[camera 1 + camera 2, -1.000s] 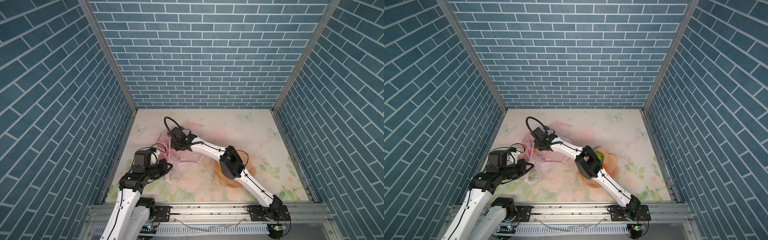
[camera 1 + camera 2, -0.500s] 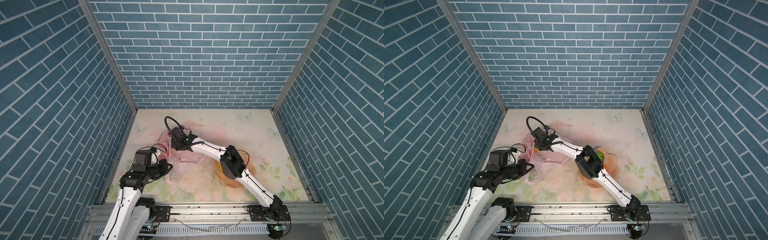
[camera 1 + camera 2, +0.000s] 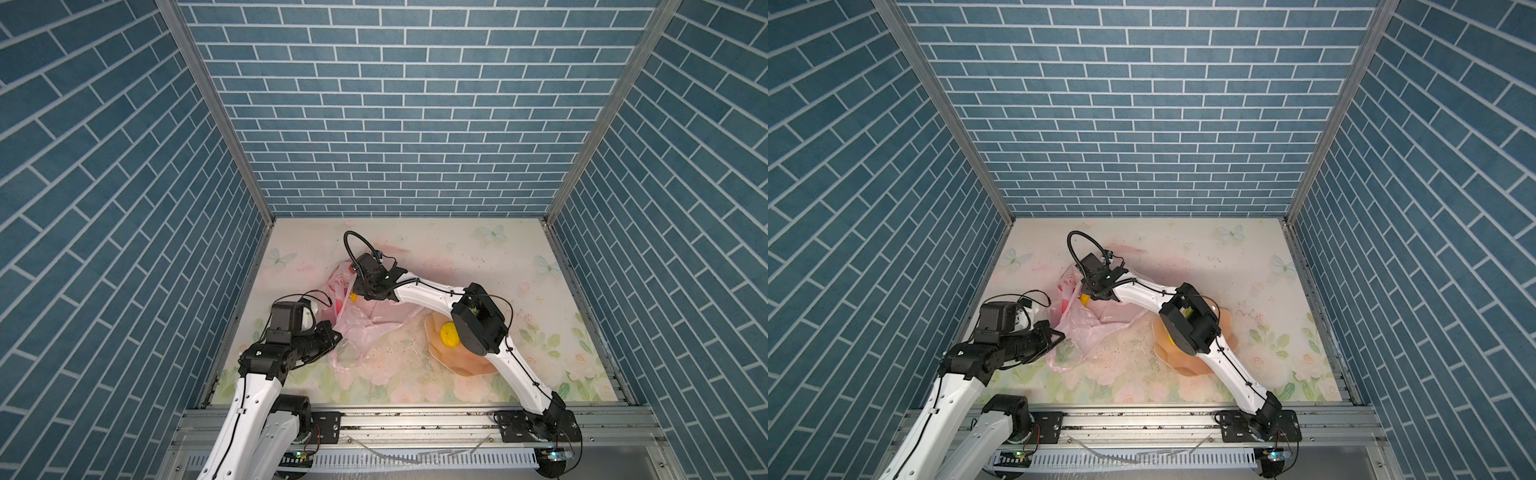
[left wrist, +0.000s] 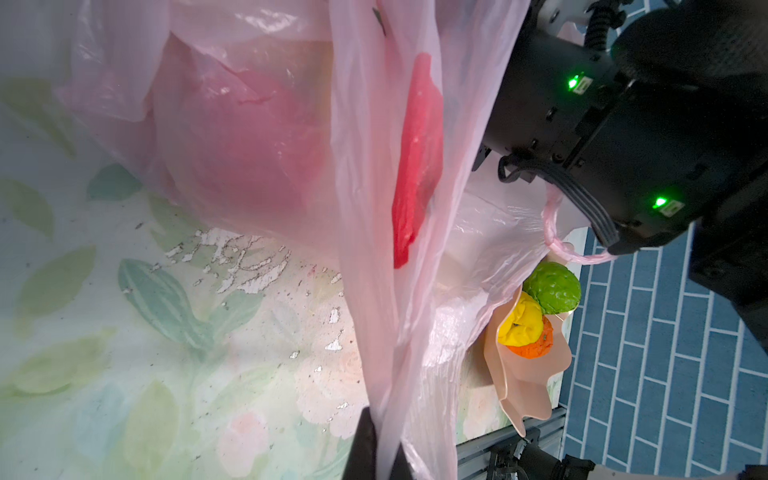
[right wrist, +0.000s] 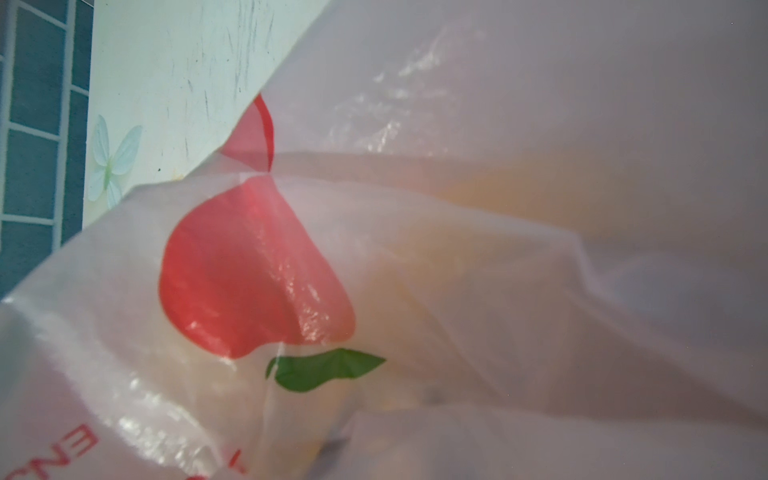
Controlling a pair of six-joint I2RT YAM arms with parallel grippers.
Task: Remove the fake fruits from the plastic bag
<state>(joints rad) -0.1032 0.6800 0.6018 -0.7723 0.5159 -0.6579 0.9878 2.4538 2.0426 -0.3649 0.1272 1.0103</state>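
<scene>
Since the bag point(image 3: 365, 322) is thin, soft and slippery, I think its rim is the best place to hold. It lies on the table point(image 3: 457, 266) beside the bowl point(image 3: 469, 365), with fruits point(image 4: 241, 145) inside. The left pincer point(image 4: 382, 455) pinches its film. The right pincer point(image 3: 360, 294) is at its mouth; I cannot tell if it grips. The right arm has moved to the right in a second.

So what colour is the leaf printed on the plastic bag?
Green; the leaf shows best in the right wrist view.

L hand point(image 3: 336, 333) clamped, R arm point(image 3: 428, 291) outstretched
</scene>
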